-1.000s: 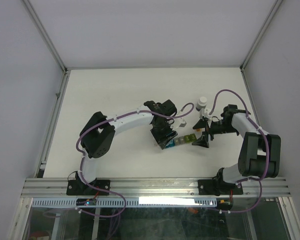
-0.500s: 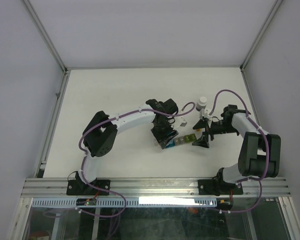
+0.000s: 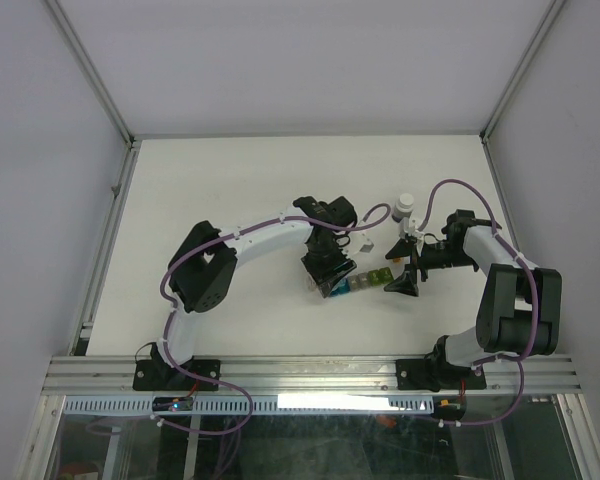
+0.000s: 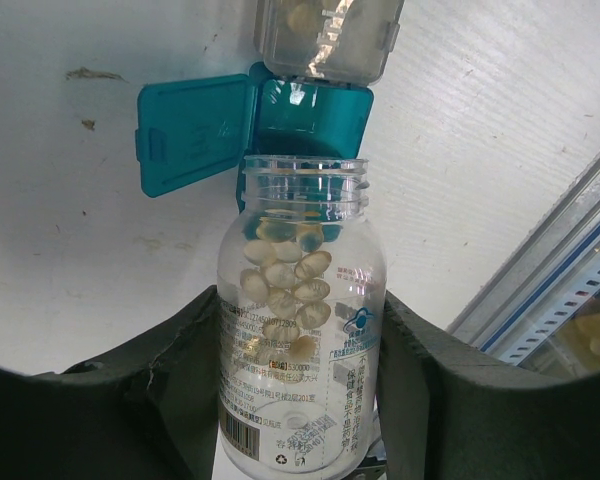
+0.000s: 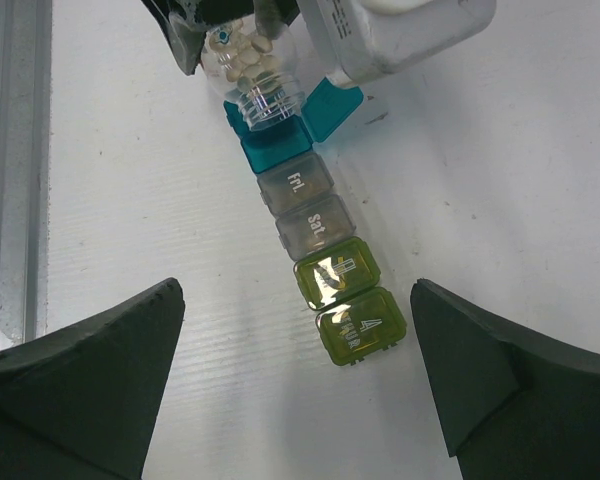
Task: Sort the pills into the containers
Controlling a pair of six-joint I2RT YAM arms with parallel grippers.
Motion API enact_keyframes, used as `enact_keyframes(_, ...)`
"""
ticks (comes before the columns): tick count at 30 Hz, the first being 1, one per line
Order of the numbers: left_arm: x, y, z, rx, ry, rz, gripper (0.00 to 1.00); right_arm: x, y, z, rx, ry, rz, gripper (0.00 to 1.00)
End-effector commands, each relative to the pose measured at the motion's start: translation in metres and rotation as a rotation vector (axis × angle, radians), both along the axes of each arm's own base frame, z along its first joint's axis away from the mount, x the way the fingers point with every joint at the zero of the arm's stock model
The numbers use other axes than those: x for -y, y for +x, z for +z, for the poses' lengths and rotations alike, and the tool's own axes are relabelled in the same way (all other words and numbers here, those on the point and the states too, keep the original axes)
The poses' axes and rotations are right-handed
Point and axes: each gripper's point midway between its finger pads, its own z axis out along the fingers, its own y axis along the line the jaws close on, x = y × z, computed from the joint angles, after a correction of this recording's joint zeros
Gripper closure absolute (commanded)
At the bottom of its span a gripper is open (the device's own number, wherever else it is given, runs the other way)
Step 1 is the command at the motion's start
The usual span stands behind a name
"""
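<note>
Containers (image 5: pixel 320 235) lie on the worktop (image 5: pixel 530 200) just ahead of our right end effector (image 5: pixel 295 290), fingers (image 5: pixel 80 380) spread wide; our left end effector (image 4: pixel 300 345) grips an uncapped bottle (image 4: pixel 302 400) of pills (image 4: pixel 285 275), mouth over the open teal compartment (image 4: pixel 315 115).

The top camera sits high above and behind my two bases, looking down on the whole table (image 3: pixel 230 190) from afar. The left wrist camera peers out between my left fingers (image 4: pixel 130 410), close on the clear bottle (image 4: pixel 300 330). The right wrist camera looks down between my right fingers (image 5: pixel 80 390), somewhat farther back. All three share the containers (image 5: pixel 320 245), both wrist views that bottle
</note>
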Motion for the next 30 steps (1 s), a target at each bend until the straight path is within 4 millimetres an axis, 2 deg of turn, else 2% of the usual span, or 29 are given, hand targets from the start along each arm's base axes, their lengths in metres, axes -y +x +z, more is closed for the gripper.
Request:
enact_keyframes(1, 0.010, 0.005, 0.015, 0.024, -0.025, 0.017, 1.00, -0.002, 0.012, 0.015, 0.054, 0.040, -0.002, 0.01)
enact_keyframes(4, 0.008, 0.007, 0.013, 0.029, -0.009, 0.024, 1.00, -0.002, 0.012, 0.015, 0.054, 0.043, -0.001, 0.01)
enact_keyframes(6, 0.018, -0.002, 0.021, 0.010, -0.030, -0.003, 1.00, -0.002, 0.012, 0.015, 0.053, 0.042, 0.000, 0.01)
enact_keyframes(9, 0.006, 0.011, 0.012, 0.031, 0.013, 0.028, 1.00, -0.002, 0.011, 0.015, 0.049, 0.044, 0.001, 0.01)
enact_keyframes(11, 0.011, 0.005, 0.015, 0.021, -0.001, 0.010, 1.00, -0.003, 0.011, 0.015, 0.051, 0.043, 0.003, 0.01)
enact_keyframes(14, 0.007, 0.009, 0.014, 0.034, 0.011, 0.021, 1.00, -0.002, 0.011, 0.016, 0.053, 0.043, 0.003, 0.01)
enact_keyframes(16, 0.015, 0.003, 0.018, 0.022, -0.015, 0.003, 1.00, -0.002, 0.011, 0.015, 0.051, 0.044, 0.003, 0.01)
enact_keyframes(19, 0.009, 0.009, 0.012, 0.038, 0.029, 0.024, 1.00, -0.002, 0.010, 0.015, 0.049, 0.045, 0.003, 0.01)
enact_keyframes(21, 0.019, 0.000, 0.019, 0.035, -0.002, -0.007, 1.00, -0.003, 0.010, 0.016, 0.052, 0.045, 0.005, 0.01)
enact_keyframes(24, 0.008, 0.010, 0.011, 0.038, 0.036, 0.021, 1.00, -0.003, 0.010, 0.016, 0.051, 0.045, 0.006, 0.01)
enact_keyframes(30, 0.012, 0.003, 0.018, 0.046, 0.016, 0.003, 1.00, -0.002, 0.010, 0.016, 0.052, 0.044, 0.006, 0.01)
